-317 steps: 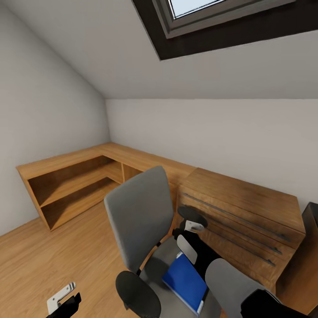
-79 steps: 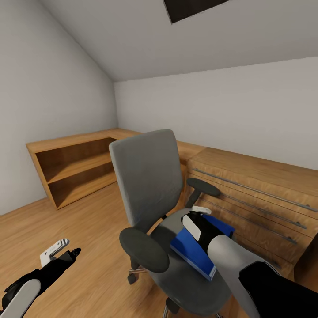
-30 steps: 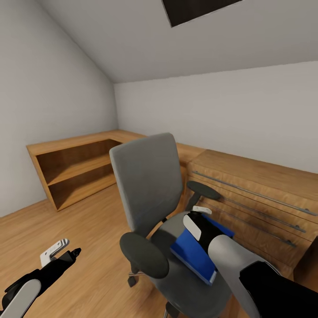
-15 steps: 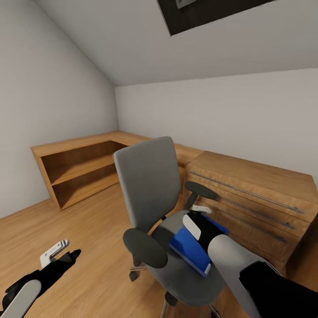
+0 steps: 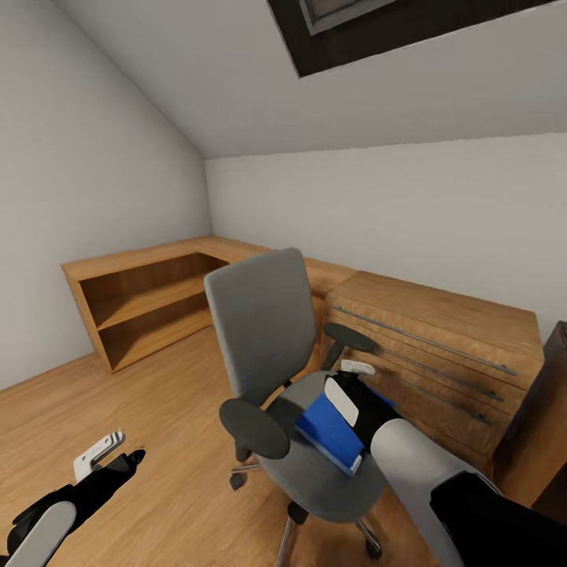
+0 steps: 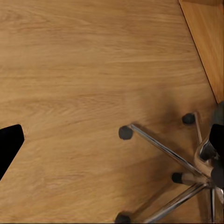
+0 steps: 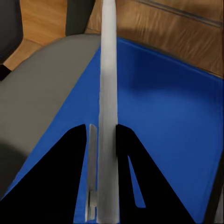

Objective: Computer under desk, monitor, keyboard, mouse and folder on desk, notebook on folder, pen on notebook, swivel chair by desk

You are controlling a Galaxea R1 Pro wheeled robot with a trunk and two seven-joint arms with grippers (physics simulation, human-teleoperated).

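holding: your right gripper looks clamped on a white pen above the folder, mid-lower frame.
left gripper: lower left, idle over the floor; jaws can't be told.
folder: lying flat on the swivel chair seat.
handling: likely stiff, light and slick; grip along the spine.

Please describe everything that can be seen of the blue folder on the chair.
The folder is a flat, bright blue rectangle with white page edges along its near side. It sits on the grey seat of the swivel chair, lying flat. The right gripper is above it; in the right wrist view the fingers hold a white pen above the blue cover. Nothing else lies on it.
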